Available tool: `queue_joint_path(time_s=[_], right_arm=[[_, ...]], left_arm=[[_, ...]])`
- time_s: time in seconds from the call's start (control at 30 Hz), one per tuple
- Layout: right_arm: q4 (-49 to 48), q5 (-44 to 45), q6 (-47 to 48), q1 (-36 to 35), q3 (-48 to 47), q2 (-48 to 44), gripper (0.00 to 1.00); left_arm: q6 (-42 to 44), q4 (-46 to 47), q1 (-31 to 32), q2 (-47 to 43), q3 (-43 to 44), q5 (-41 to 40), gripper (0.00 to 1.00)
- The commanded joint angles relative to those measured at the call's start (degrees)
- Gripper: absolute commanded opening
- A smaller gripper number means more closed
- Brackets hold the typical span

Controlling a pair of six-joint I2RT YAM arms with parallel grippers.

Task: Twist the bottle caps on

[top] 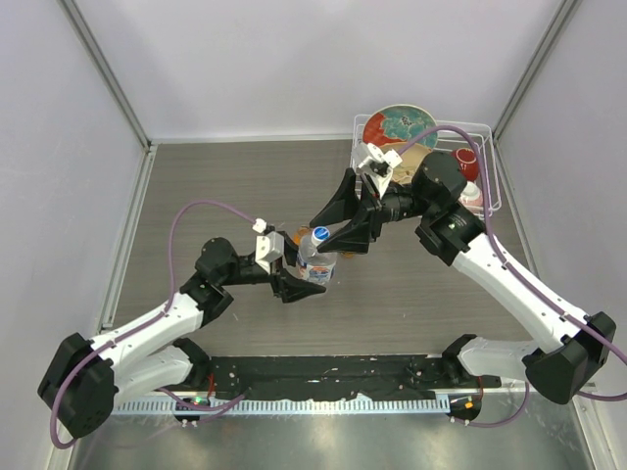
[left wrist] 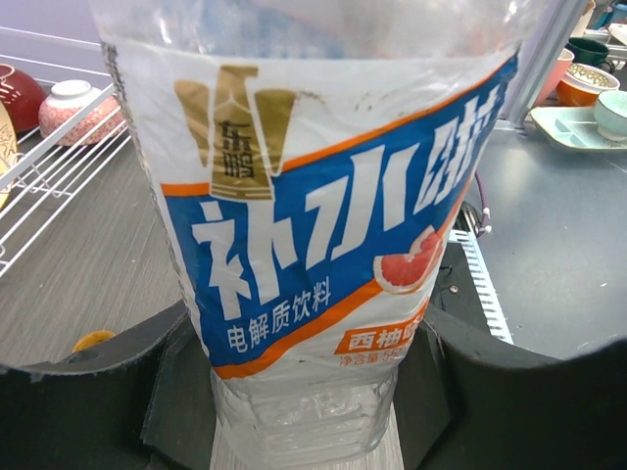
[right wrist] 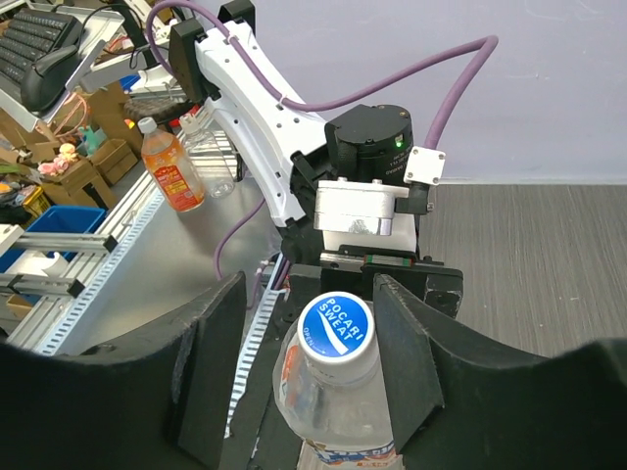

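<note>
The left gripper (top: 306,270) is clamped round the water bottle (left wrist: 313,245), which is held upright above the middle of the table (top: 196,196). Its blue-topped white cap (right wrist: 336,328) sits on the neck. The right gripper (right wrist: 312,333), at two o'clock of the bottle, straddles the cap with jaws parted, a gap showing on one side. The orange bottle (top: 297,238) stands just behind, at twelve o'clock.

Grey wood-grain tabletop (top: 245,176) inside a pale-walled cell.
Plain whitish panel walls (top: 313,59) meet aluminium corner posts (top: 106,73); a brushed metal strip (top: 343,446) runs along the near edge under soft, even light.
</note>
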State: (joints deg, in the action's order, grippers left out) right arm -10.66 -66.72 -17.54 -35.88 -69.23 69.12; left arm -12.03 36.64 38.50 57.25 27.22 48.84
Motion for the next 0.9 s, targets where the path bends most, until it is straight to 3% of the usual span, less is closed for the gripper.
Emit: queue_joint_path(time_s=[0.0,0.57,0.73,0.87], right_arm=[[-3.76,-1.48,-1.27,0.11,0.32,-0.83,0.59],[-2.44,0.62,0.58,0.02,2.26,-0.22,0.6],[-2.18,0.45,0.32,0.11,2.35,-0.04,0.51],[-1.91,0.54,0.4,0.11,2.44,0.57,0.35]], left_arm=[[-0.89,2.38,0.0,0.23,2.22,-1.02,0.0],[-1.41,2.64,0.0,-0.65,1.78,-1.99,0.0],[-1.77,2.91,0.0,-0.91,1.26,-2.7,0.0],[-2.12,3.0,-0.01,-1.09,0.99,-3.22,0.0]])
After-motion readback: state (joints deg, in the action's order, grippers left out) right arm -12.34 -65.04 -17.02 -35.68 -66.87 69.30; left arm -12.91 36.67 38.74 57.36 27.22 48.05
